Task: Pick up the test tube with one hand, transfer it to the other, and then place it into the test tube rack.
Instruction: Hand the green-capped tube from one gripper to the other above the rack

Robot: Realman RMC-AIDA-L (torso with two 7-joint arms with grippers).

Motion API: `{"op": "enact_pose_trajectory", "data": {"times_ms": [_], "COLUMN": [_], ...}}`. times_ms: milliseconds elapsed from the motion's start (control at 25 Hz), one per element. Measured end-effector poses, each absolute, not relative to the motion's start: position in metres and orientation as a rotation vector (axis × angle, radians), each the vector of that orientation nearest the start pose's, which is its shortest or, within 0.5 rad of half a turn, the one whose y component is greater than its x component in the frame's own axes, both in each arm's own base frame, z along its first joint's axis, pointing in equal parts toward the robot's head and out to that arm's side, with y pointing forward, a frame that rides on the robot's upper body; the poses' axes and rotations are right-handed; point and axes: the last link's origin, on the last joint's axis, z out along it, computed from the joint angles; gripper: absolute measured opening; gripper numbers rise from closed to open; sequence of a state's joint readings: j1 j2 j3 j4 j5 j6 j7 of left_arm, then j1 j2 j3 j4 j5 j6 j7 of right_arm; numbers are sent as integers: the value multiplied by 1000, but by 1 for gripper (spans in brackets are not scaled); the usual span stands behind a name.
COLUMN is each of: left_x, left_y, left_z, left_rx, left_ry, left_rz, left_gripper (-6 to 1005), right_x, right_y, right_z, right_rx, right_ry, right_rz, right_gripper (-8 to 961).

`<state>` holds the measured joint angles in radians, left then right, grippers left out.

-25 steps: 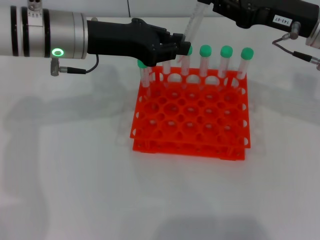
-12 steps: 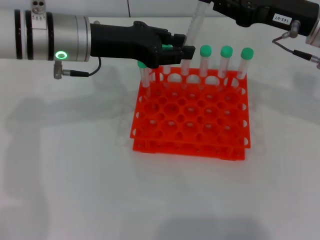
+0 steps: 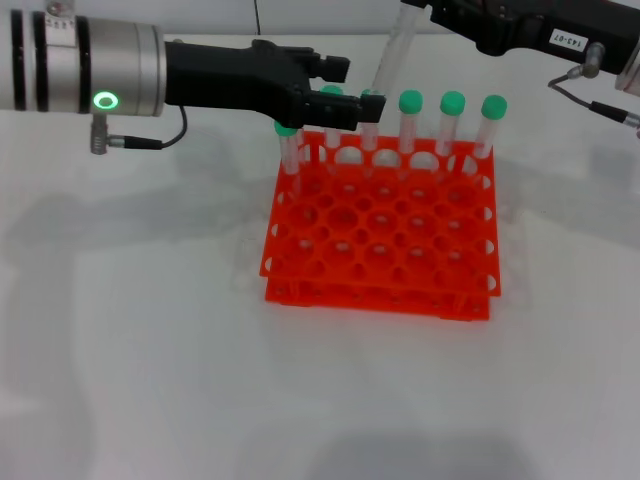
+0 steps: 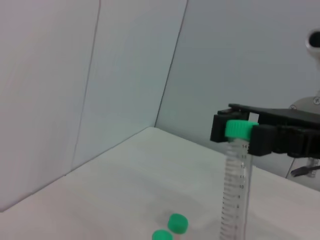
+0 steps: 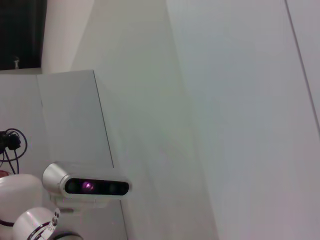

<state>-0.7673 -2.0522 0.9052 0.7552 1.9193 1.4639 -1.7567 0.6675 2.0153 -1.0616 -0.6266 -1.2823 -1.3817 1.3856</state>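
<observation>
The test tube (image 3: 388,52) hangs tilted above the back row of the orange-red rack (image 3: 380,250). My right gripper (image 3: 415,10), black with a white label, is shut on its top end at the upper edge of the head view. In the left wrist view the right gripper (image 4: 240,131) clamps the tube's green cap (image 4: 238,129), and the clear tube (image 4: 234,190) hangs below it. My left gripper (image 3: 345,86), with the green ring light, is open just left of the tube and does not touch it. Several other green-capped tubes (image 3: 452,120) stand in the rack's back row.
The rack stands on a white table (image 3: 150,330). Most of its holes are unfilled. Two green caps (image 4: 177,222) of racked tubes show low in the left wrist view. The right wrist view shows only walls and a camera unit (image 5: 87,186).
My left gripper has opened and drawn back to the left, away from the tube. The tube stays tilted in my right gripper, almost unmoved.
</observation>
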Motion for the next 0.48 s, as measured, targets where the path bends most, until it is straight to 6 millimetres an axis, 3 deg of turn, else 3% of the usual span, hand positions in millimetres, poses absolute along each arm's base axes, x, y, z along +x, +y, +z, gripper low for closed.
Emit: {"op": "enact_pose_trajectory", "data": {"times_ms": [80, 280, 480], "left_x": [-158, -168, -178], "left_y": [394, 384, 373], "left_z": [6, 22, 39], "left_rx": [-2851, -2845, -2821], "left_ry": [-655, -707, -737], "left_rz": [-631, -535, -469], "left_gripper": [768, 893, 888], "right_x": [156, 157, 160], "right_y": [398, 397, 394], "right_z": [27, 27, 24], "right_rx": [-2506, -2501, -2501], "right_ry": [405, 396, 371], "right_rz": [1203, 1194, 1190], "right_gripper": [264, 264, 266]}}
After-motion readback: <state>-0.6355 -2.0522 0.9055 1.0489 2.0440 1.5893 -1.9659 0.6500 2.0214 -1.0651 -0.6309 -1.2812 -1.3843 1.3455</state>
